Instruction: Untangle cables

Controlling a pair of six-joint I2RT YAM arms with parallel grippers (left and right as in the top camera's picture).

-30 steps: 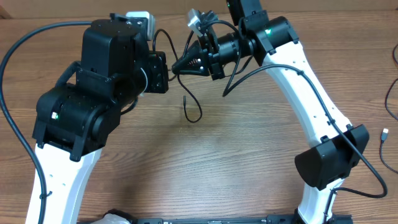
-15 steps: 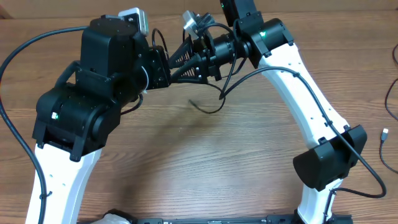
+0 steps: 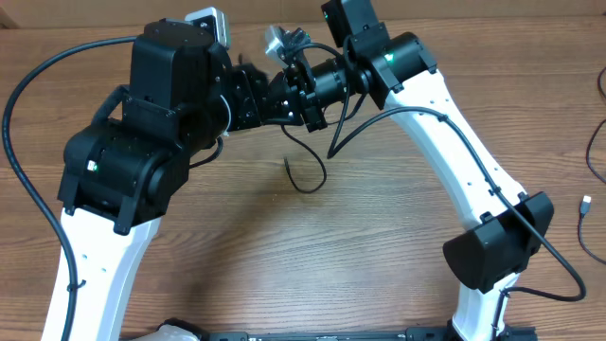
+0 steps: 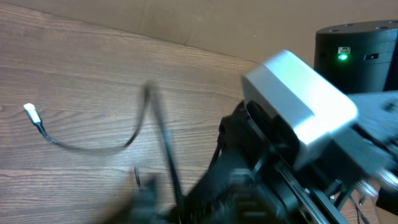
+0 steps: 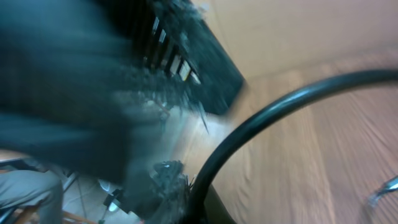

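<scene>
Near the far edge of the wood-grain table (image 3: 379, 246), the left gripper (image 3: 258, 102) and the right gripper (image 3: 282, 96) meet almost tip to tip above the surface. A thin black cable (image 3: 306, 188) hangs from that meeting point, curls into a loose open loop and ends in a free tip just above the boards.

The right gripper is closed down tight. Whether it pinches the strand I cannot make out, as its fingers are lost among dark parts. How wide the left gripper stands cannot be told either: it is hidden from above, and its own camera shows only blur.

This looks like a handover from the left gripper to the right, with one strand lifted clear between the arms. The next move would call for a sure pinch at one end, then a slow, level draw outward so the loop opens rather than tightens into a knot.

The left wrist view shows a slim cord (image 4: 93, 148) hanging in the air from the grippers, matte black with a small pale plug at its end. It is the same strand. A second cable (image 3: 579, 220), also pale-tipped, lies well apart at the right edge. All are limp and springy, and likely to slip.
</scene>
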